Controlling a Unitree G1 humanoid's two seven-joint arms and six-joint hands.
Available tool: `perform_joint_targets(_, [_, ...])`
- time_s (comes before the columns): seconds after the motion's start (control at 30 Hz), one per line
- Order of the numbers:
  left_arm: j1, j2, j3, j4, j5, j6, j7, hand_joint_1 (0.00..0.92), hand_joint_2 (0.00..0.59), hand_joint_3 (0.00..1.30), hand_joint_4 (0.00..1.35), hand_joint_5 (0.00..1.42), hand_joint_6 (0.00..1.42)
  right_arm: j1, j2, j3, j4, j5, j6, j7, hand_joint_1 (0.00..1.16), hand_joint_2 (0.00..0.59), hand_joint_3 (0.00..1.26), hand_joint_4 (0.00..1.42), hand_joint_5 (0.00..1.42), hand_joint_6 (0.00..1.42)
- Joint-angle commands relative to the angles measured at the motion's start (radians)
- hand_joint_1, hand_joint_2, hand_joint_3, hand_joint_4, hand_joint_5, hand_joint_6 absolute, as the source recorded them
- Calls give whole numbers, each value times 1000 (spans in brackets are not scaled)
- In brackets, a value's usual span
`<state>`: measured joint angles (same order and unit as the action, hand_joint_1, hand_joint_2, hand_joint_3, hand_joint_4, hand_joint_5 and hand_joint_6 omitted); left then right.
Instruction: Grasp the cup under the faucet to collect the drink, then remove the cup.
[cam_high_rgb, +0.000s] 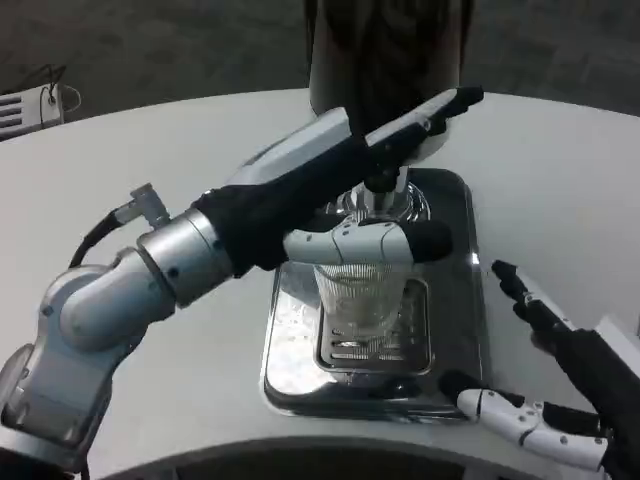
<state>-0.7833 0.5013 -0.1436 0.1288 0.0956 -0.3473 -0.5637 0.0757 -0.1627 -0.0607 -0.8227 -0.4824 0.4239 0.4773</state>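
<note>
A clear ribbed cup (362, 298) stands on the grate of the shiny metal drip tray (452, 300), below the faucet (385, 197) of the dark drink dispenser (385, 50). My left hand (350, 190) reaches in from the left and hovers open above the cup, thumb in front of its rim, other fingers stretched up toward the faucet. Whether liquid is in the cup I cannot tell. My right hand (545, 385) hovers at the lower right beside the tray, fingers spread, holding nothing.
The white round table (180, 150) curves away at the back and front. A white object with a cable (35, 105) lies off the table's far left. The dispenser's body rises close behind the tray.
</note>
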Motion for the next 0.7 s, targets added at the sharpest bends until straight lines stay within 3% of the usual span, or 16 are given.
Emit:
perform_joint_targets(0.03, [15, 20, -41, 18, 43, -3, -44, 0, 0, 0, 0, 27, 107, -25, -9, 21, 63, 31, -68, -79, 733, 239, 0, 0, 13, 33])
perform_joint_targets(0.4, [5, 35, -50, 16, 53, -3, -51, 0, 0, 0, 0, 26, 106, -76, -35, 79, 194, 80, -140, -163, 743, 238, 0, 0, 0, 18])
perform_joint_targets(0.7, [11, 43, -52, 0, 51, 2, -55, 0, 0, 0, 0, 26, 106, -118, -29, 117, 278, 94, -173, -233, 782, 207, 0, 0, 0, 0])
